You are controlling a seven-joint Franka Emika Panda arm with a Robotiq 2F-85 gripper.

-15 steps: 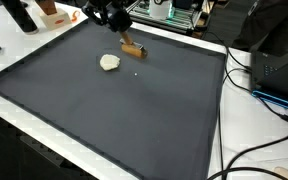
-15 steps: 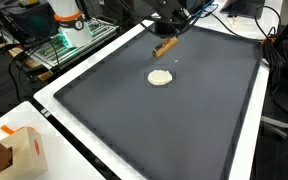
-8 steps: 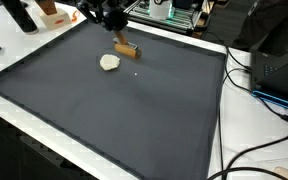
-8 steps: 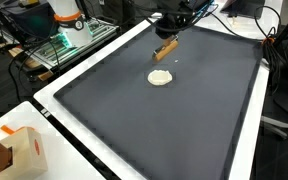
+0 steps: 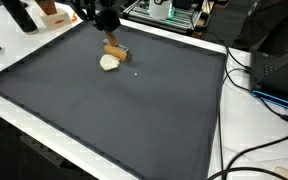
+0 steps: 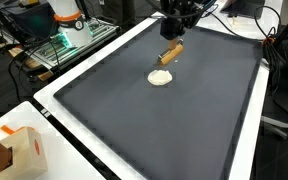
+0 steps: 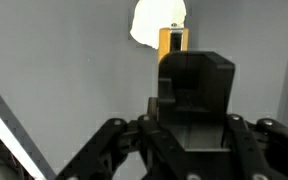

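Observation:
My gripper (image 5: 104,22) (image 6: 176,14) hangs over the far side of the dark mat (image 5: 134,110) (image 6: 174,120), shut on the black end (image 7: 194,85) of a wooden-handled tool. The tool's brown wooden part (image 5: 114,50) (image 6: 171,52) (image 7: 172,42) slants down toward the mat. Its tip is near the edge of a small white lump (image 5: 109,63) (image 6: 161,77) (image 7: 159,20) lying on the mat. In the wrist view the gripper (image 7: 194,125) fills the lower half and the black block sits between the fingers.
A white table rim (image 5: 224,130) (image 6: 54,105) borders the mat. Cables (image 5: 259,95) trail beside one edge. A small carton (image 6: 19,150) stands at a near corner. Racks and equipment (image 5: 169,12) (image 6: 59,35) crowd the far side.
The gripper has carried the tool across the mat toward the white lump. The wooden end, which was apart from the lump, is now closer to it.

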